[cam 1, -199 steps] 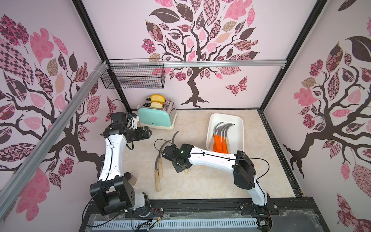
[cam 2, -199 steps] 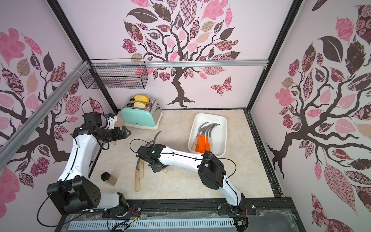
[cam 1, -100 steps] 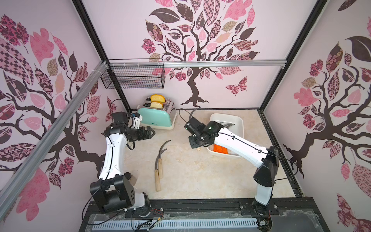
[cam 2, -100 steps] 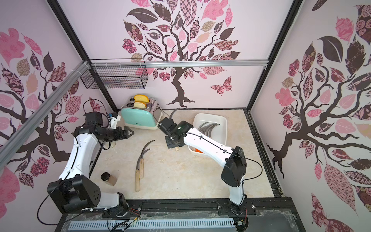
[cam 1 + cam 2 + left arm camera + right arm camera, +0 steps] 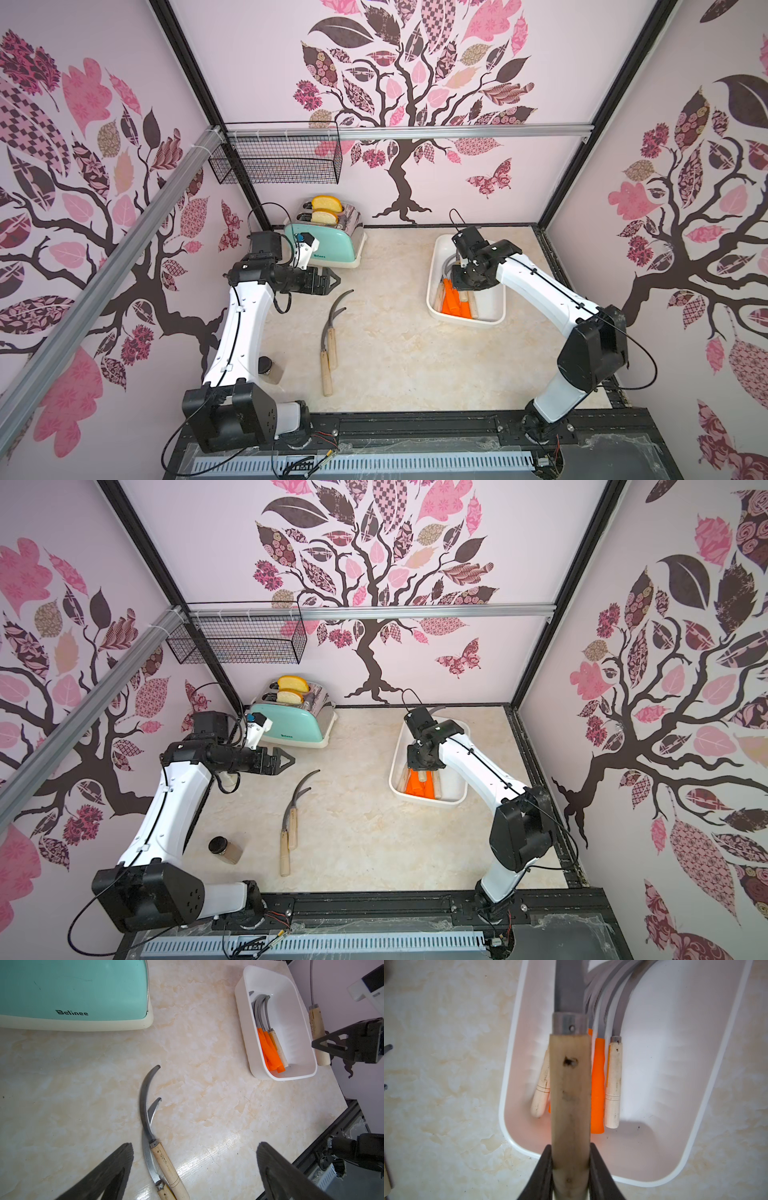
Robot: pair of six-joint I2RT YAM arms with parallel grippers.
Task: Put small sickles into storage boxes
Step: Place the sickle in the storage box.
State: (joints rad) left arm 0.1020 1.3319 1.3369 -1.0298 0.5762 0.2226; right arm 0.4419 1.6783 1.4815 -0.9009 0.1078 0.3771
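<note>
Lower wooden-handled sickle, clenched in right hand, flat alongside orange-handled sickles inside white plastic tray, then release.

Held sickle blade cut off by picture edge, orange handles partly hidden

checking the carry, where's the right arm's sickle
Right wrist view: the sickle is clamped in the right gripper above the white tray, right rear of the table.
</note>
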